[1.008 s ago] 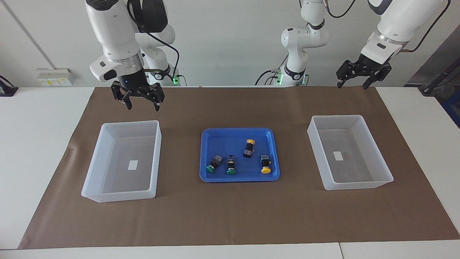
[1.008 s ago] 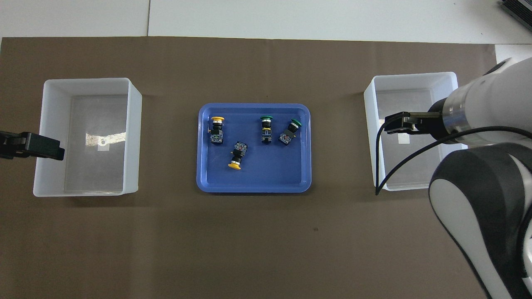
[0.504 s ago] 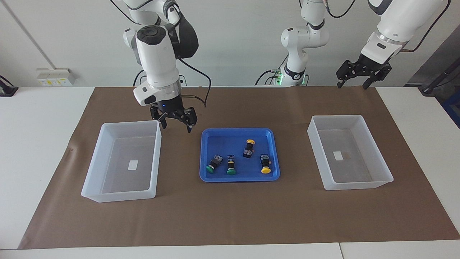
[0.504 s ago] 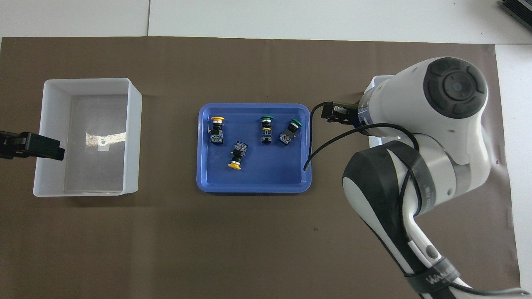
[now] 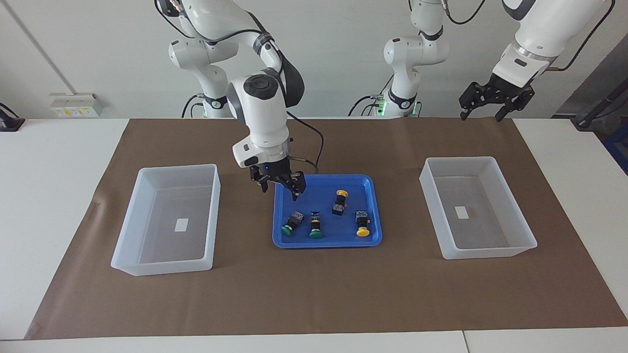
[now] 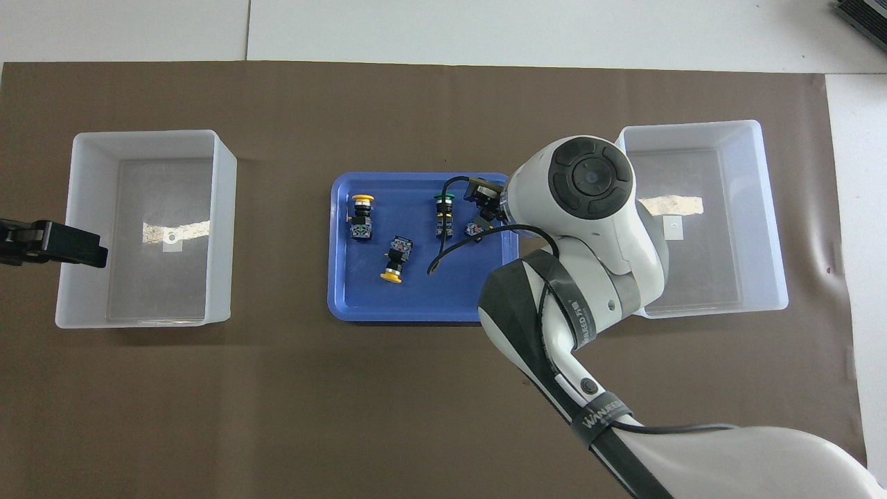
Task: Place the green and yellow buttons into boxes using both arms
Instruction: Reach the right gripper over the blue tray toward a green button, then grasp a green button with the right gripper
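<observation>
- Hovering over the blue tray (image 5: pixel 282 240), the right gripper (image 5: pixel 280 186) has its fingers apart and nothing between them; it hangs above the tray's corner toward the right arm's end, over the green button (image 5: pixel 291 223) that lies closest to that end.
- All four buttons lie on their sides inside the tray: the second green button (image 5: pixel 315 226) is just beside the first, one yellow button (image 5: pixel 362 224) lies toward the left arm's end of the tray, and the other yellow button (image 5: pixel 339 201) lies nearer to the robots than the rest.
- Both boxes are bare of buttons, one box (image 5: pixel 167 219) well apart from the tray toward the right arm's end, the other box (image 5: pixel 476 208) well apart toward the left arm's end.
- The left gripper (image 5: pixel 495 100) waits high above the mat, well apart from the tray, fingers apart and empty.
- The buttons look light and rigid (hard plastic, most likely), so a drop should not hurt them, but the round caps would roll or slip under a pinch.
- I judge the black blocky body the place to grip, across its flat sides; from the overhead view the arm hides part of the nearest green button, so its exact angle is uncertain.
</observation>
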Motion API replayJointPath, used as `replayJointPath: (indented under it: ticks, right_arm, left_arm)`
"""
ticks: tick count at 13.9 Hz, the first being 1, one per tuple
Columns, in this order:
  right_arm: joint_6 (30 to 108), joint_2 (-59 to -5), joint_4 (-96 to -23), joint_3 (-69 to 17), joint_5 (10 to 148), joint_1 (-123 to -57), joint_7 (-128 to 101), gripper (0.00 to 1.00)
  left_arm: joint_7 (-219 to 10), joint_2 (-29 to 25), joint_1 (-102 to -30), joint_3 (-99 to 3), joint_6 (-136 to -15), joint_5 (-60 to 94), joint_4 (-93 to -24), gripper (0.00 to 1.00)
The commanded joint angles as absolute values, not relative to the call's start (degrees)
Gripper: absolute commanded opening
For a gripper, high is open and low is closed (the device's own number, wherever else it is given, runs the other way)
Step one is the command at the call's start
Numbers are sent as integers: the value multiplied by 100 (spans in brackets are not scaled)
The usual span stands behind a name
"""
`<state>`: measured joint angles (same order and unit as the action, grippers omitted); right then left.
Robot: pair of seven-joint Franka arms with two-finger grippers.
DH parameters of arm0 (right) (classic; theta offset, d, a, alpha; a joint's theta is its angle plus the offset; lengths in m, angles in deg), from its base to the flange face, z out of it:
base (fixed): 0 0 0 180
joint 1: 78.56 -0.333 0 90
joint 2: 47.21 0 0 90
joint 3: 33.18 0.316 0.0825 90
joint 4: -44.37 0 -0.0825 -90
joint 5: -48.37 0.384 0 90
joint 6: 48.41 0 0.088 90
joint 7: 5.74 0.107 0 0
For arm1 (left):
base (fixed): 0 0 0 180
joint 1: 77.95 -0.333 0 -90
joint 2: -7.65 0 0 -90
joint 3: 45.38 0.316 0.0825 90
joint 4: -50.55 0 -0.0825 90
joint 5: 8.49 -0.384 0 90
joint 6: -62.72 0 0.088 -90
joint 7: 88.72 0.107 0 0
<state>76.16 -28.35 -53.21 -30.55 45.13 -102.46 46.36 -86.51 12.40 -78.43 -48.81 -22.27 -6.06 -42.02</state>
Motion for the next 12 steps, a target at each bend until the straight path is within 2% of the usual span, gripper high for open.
replayJointPath:
  ticks: [1,2,4,6,10,12]
  right_arm:
    - [7727,-2533,-5161,-3055,4424,-10238,4900,100]
    - [7745,-2436,-5152,-3055,4424,-10281,5075,94]
    - [7980,-2252,-5152,-3055,4398,-10360,5375,92]
    - [8210,-2076,-5152,-3055,4398,-10369,5507,84]
    - [8421,-1900,-5161,-3055,4415,-10413,5639,80]
    - [8474,-1856,-5213,-3055,4415,-10379,5675,79]
  left_arm:
    - [-8696,1336,-7813,-4863,-2166,-682,-4262,100]
    - [-8696,1336,-7813,-4863,-2166,-682,-4262,100]
    - [-8723,1336,-7830,-4846,-2332,-673,-4262,100]
    - [-8644,1327,-7839,-4846,-2805,-673,-4297,100]
    - [-8670,1336,-7821,-4846,-2921,-673,-4384,100]
    - [-8679,1441,-7813,-4846,-3158,-673,-4647,100]
